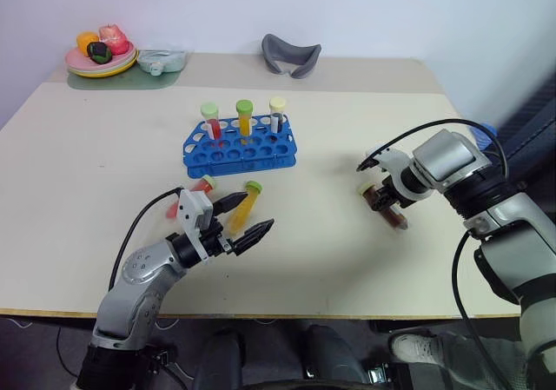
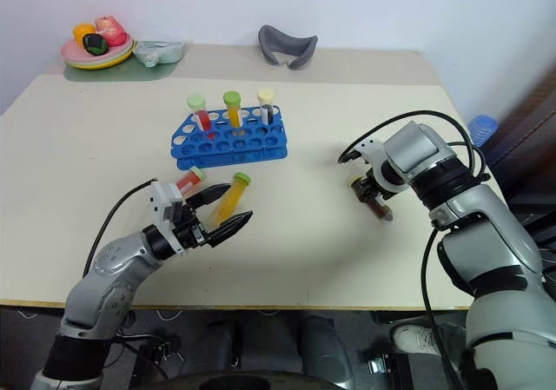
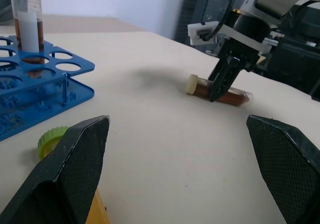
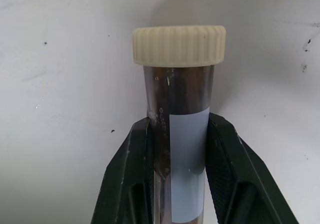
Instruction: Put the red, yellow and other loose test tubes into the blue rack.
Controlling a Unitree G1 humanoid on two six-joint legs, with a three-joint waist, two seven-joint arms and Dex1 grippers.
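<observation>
My right gripper [image 4: 176, 149] was closed on the brown tube [image 1: 387, 206], both fingers pressed against its labelled mid-section just below the pale yellow cap. The tube lay flat on the desk [image 1: 87, 173], well to the right of the blue rack [image 1: 240, 147].

To perform this step correctly, in my judgement, the grip needed to stay centred on the barrel so the tube would not pivot during the lift. The tube then had to be raised clear of the desk, rotated cap-up, and aligned over an unoccupied hole, avoiding the three tubes already standing in the rack's back row.

My right arm reached forward with the wrist bent steeply downward, so the gripper pointed down onto the tube.

My left gripper [image 1: 247, 221] was fully open and held nothing. It hovered roughly level above the desk, pointing forward and to the right, directly beside the yellow tube [image 1: 245, 206] and near the red tube [image 1: 202, 184], both lying loose just in front of the rack.
</observation>
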